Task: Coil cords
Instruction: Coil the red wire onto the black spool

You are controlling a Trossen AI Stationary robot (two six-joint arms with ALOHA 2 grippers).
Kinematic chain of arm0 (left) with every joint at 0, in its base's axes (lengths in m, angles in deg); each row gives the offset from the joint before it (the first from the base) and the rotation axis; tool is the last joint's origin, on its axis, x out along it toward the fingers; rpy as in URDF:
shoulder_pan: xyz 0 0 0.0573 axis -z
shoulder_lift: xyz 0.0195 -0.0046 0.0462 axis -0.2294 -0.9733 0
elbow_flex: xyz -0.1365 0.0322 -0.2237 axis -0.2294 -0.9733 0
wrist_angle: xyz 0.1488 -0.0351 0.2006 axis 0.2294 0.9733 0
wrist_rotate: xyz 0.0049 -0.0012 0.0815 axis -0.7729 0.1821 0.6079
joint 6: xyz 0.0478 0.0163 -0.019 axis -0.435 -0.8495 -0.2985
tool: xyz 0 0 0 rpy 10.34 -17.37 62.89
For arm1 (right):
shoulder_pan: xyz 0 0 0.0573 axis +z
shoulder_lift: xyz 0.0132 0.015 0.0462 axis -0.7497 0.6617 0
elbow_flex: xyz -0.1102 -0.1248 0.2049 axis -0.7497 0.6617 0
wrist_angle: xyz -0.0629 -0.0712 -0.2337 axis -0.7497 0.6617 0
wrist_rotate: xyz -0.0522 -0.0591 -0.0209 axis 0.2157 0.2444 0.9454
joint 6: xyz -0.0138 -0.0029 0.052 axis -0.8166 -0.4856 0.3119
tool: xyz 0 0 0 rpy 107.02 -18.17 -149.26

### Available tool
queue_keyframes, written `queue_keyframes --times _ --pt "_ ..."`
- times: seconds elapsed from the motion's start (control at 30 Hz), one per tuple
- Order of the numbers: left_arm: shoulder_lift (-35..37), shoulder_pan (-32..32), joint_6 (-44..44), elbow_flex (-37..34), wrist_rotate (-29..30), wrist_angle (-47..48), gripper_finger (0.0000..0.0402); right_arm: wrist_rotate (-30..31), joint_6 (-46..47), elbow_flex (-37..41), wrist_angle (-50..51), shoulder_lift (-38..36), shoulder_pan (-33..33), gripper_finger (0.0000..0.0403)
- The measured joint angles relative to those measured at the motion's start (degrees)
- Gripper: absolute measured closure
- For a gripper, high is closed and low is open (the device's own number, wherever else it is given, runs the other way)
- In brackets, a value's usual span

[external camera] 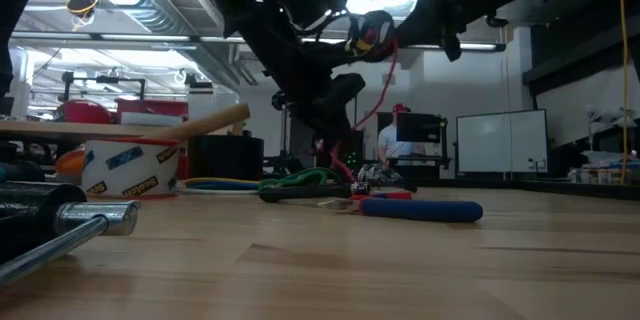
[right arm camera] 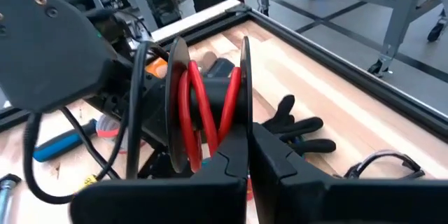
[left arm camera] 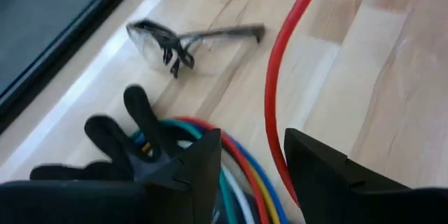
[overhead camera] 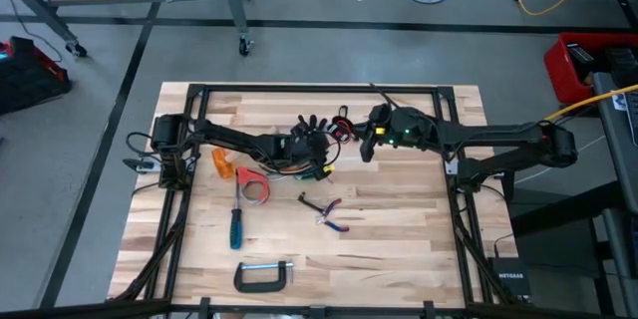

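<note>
Where the two arms meet over the far middle of the wooden surface (overhead camera: 399,219), left claw (left arm camera: 252,164) listed with fingers parted, hovering low, gripping nothing; a red cord (left arm camera: 276,77) running down between its two dark fingers, contact not determinable. Beside that claw, on the surface: a bundle of coloured cords (left arm camera: 234,178), red, green, white, yellow and blue, plus a black glove (left arm camera: 119,136). Beyond these, clear safety glasses (left arm camera: 182,42) lying flat near the surface's edge. Right claw (right arm camera: 250,147) listed as closed, raised above the surface, fingers pressed together directly below a black spool (right arm camera: 206,105) wound with red cord; whether the fingers actually pinch the spool not determinable. In the low view, red cord (external camera: 380,80) hanging in a loose arc from the raised spool down toward the surface. Remaining stock on the surface: an orange item (overhead camera: 223,164) near the left arm, a tape roll (overhead camera: 255,183), a blue-handled screwdriver (overhead camera: 236,224), red-handled pliers (overhead camera: 327,211) near the middle, a black C-clamp (overhead camera: 263,276) at the near edge. A second, plain black cord not identifiable with certainty.
</note>
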Motion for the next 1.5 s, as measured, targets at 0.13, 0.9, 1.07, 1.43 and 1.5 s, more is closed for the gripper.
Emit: queue_keyframes --times 0.13,0.9,1.07,1.43,1.5 --pt "0.04 -0.02 0.23 0.00 0.07 -1.80 0.0251 0.00 -0.06 0.00 -0.21 -1.34 0.00 0.0402" --pt "2.15 -0.78 8.63 0.00 0.90 5.98 0.0398 -1.11 -0.31 -0.02 14.31 -1.40 0.04 0.0402" --pt "4.05 -1.83 8.77 0.00 0.98 5.98 0.0398 -1.09 -0.31 -0.02 20.94 -0.38 0.04 0.0402" --pt "5.51 -4.79 11.47 0.04 -4.78 1.64 0.0400 -1.49 0.45 -0.02 17.85 9.20 0.07 0.0402" --pt "5.53 -5.17 12.51 0.04 -6.88 -0.38 0.0400 -1.02 1.52 -0.02 14.74 11.94 0.07 0.0402"
